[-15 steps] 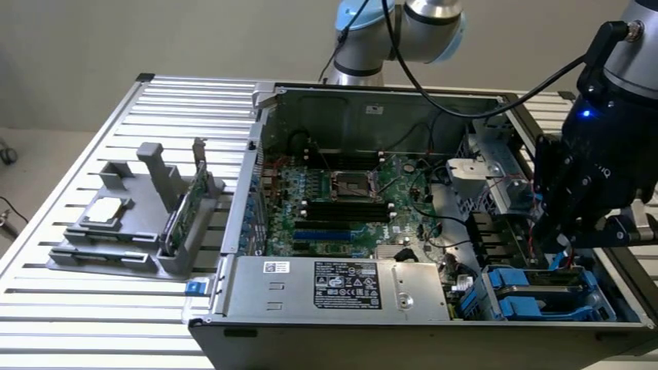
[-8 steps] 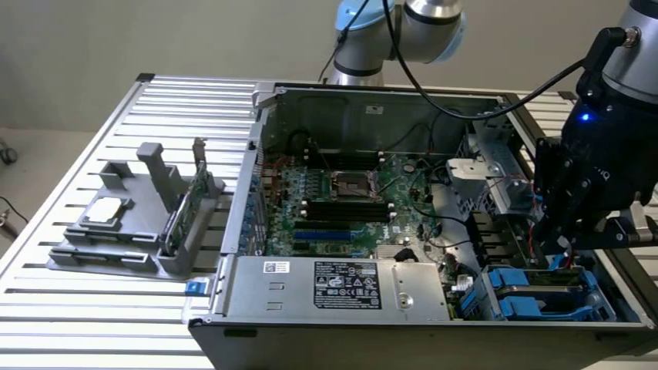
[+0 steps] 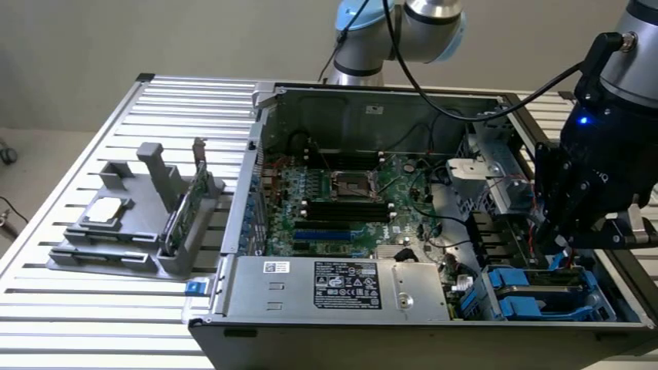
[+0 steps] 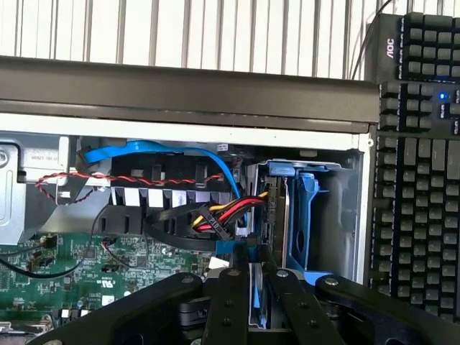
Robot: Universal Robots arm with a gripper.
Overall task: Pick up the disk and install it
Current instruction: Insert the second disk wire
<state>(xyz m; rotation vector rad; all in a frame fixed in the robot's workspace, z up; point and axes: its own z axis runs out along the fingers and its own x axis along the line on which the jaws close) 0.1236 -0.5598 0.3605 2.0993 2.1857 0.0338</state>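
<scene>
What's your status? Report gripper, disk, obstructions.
Gripper inside the open computer case, fingers closed on the disk, held on edge. Blue drive bay just ahead. Cable bundle close beside the disk.

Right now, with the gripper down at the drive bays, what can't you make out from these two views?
- Exterior view: the gripper fingertips and whatever is between them, masked by the gripper body.
- Wrist view: the disk between the fingers shows as a thin blue-edged sliver; label and lower end are cut off.
- Wrist view: drive bay depth behind the blue carrier.
</scene>
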